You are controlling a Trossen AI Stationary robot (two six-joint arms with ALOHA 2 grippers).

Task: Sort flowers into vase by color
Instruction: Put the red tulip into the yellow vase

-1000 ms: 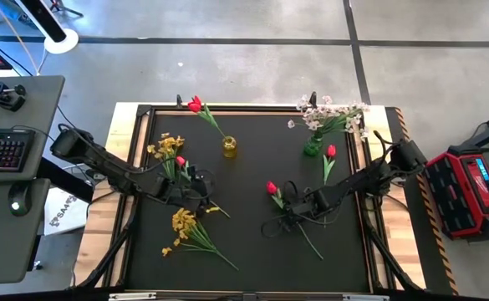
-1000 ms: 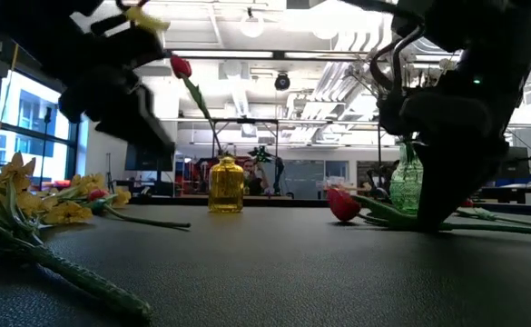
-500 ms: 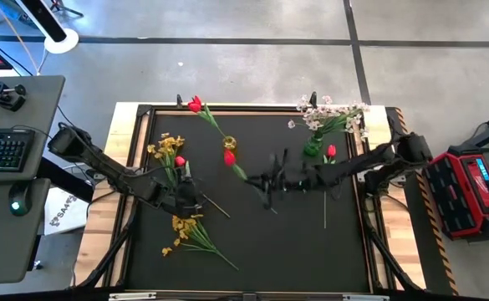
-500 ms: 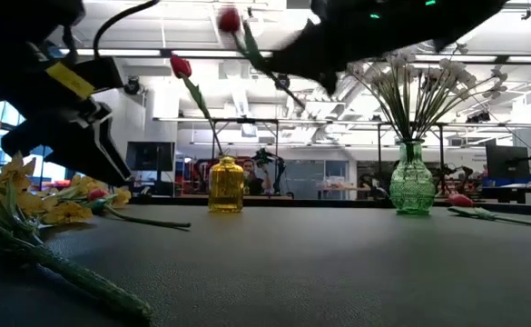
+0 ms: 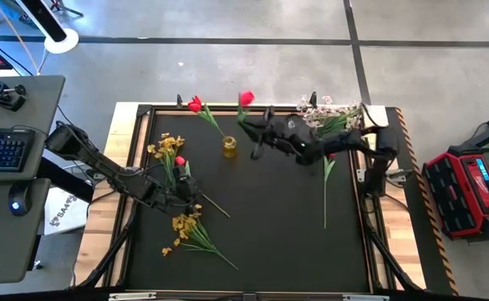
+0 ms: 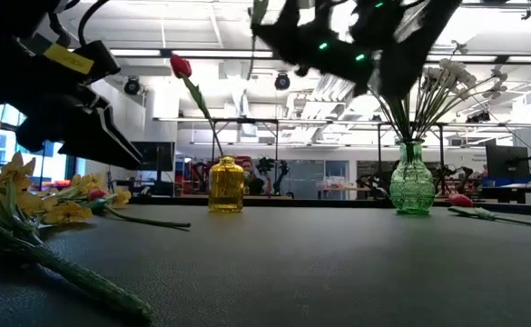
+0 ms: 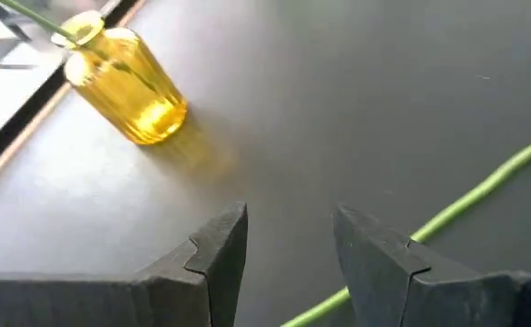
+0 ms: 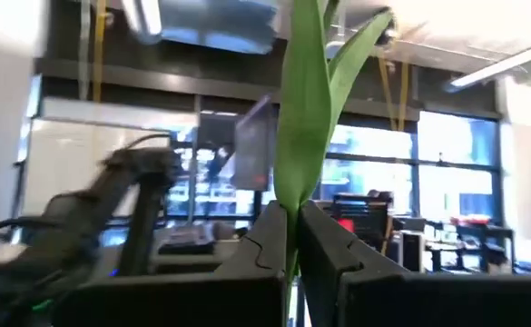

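Observation:
My right gripper (image 5: pixel 257 127) is raised over the table's far side, just right of the yellow vase (image 5: pixel 229 147), and is shut on a red tulip whose bud (image 5: pixel 246 98) points up. The yellow vase holds another red tulip (image 5: pixel 195 104) by its stem. A green vase (image 6: pixel 411 182) holds white blossom sprays (image 5: pixel 334 112). My left gripper (image 7: pixel 288 241) hangs open and low at the table's left, over a lying green stem (image 7: pixel 483 189). Near it lie yellow sprays (image 5: pixel 167 148) and a red tulip bud (image 5: pixel 180 160). A third tulip's stem (image 5: pixel 325 188) lies at the right. My right gripper pinches the tulip's green stem and leaf base (image 8: pixel 291 225) between its two fingers. The fingers slant upward and the stem runs along them. The long leaf (image 8: pixel 303 109) rises above the fingertips, and the tulip is lifted clear of the table.
More yellow sprays (image 5: pixel 185 226) lie near the table's front left. The black mat (image 5: pixel 269 226) is bare in the middle and front right. A desk with a keyboard (image 5: pixel 2 150) stands left of the table and a red case (image 5: pixel 470 188) stands to its right.
My right gripper has lifted a red tulip off the mat's right middle, carried it up and toward the far edge and the yellow vase, and tipped from pointing down to pointing up. The tulip now stands bud up, clear of the table. My left gripper has sunk slightly.

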